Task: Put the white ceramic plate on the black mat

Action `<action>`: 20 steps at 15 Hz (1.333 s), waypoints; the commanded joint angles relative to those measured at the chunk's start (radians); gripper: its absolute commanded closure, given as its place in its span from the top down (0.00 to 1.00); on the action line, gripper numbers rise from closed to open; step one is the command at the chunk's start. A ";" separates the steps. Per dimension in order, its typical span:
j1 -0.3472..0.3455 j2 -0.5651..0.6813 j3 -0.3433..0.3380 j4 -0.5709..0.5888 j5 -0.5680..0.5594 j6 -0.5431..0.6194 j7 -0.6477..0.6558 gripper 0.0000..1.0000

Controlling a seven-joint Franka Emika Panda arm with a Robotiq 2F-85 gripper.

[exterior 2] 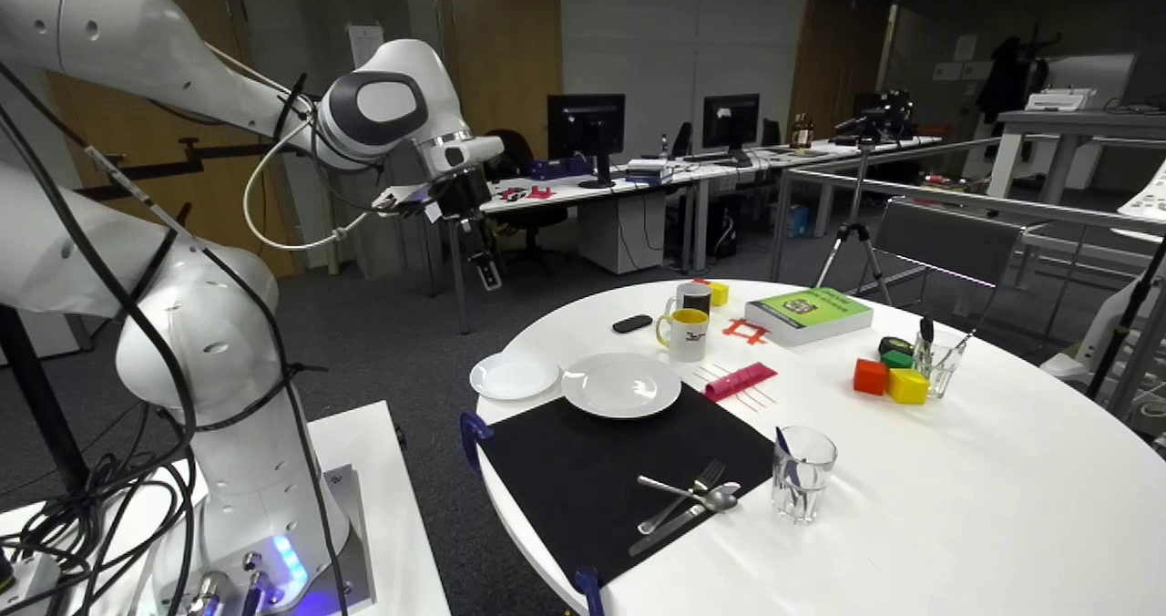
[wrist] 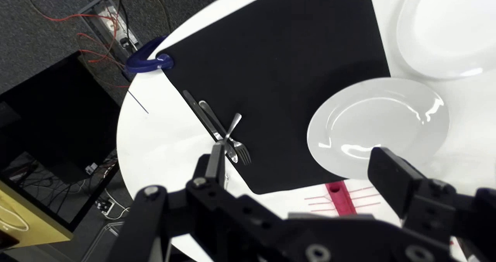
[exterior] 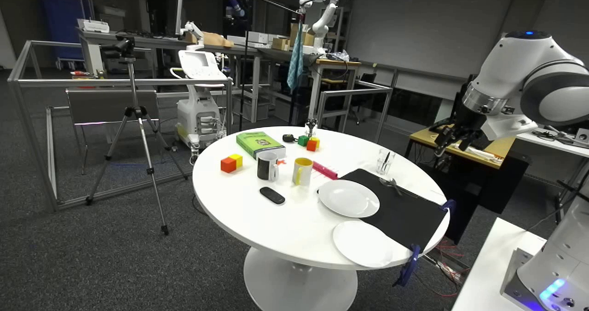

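Hovering; claw spread wide; well apart from white plate

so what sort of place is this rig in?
Most likely a robotics lab, judging by another white robot arm in the background, a tripod and computer monitors.
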 commanded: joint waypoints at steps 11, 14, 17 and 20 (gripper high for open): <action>-0.034 0.440 -0.285 0.083 0.055 0.536 -0.285 1.00; -0.019 0.554 -0.329 0.147 0.063 0.522 -0.395 1.00; 0.020 0.655 -0.366 0.225 0.104 0.500 -0.491 1.00; 0.083 0.713 -0.400 0.280 0.239 0.487 -0.653 1.00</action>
